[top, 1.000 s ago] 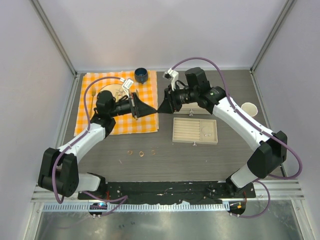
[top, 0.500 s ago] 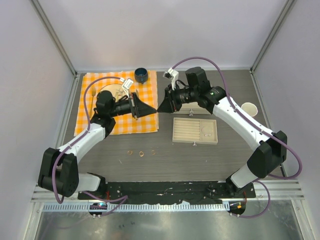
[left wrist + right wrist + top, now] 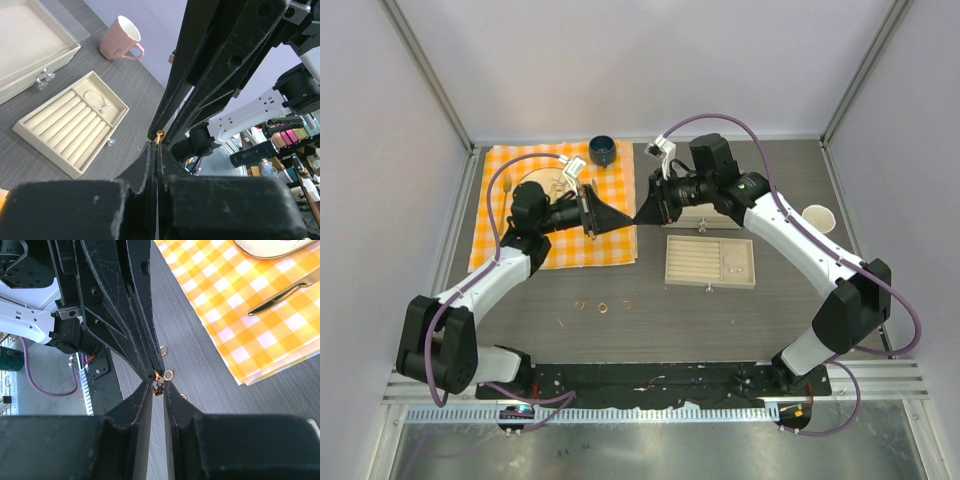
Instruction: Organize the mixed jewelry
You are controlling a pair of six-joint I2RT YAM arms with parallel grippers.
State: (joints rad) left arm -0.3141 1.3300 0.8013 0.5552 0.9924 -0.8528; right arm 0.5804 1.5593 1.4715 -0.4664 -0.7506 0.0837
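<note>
Jewelry piece (image 3: 159, 133), gold, pinched in shut left end effector (image 3: 157, 146); right end effector (image 3: 158, 382) narrowly flanks it, grip unclear.

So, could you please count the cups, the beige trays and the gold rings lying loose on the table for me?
Cups: 2
Beige trays: 2
Loose gold rings: 3
Total: 7

A plate (image 3: 548, 178) is set on a cloth (image 3: 610, 250) at left rear. A tray (image 3: 708, 284) is placed to its right, a box (image 3: 702, 219) behind it, a hoop (image 3: 733, 264) in its right compartment. Small rings (image 3: 603, 307) are strewn before the cloth.
</note>
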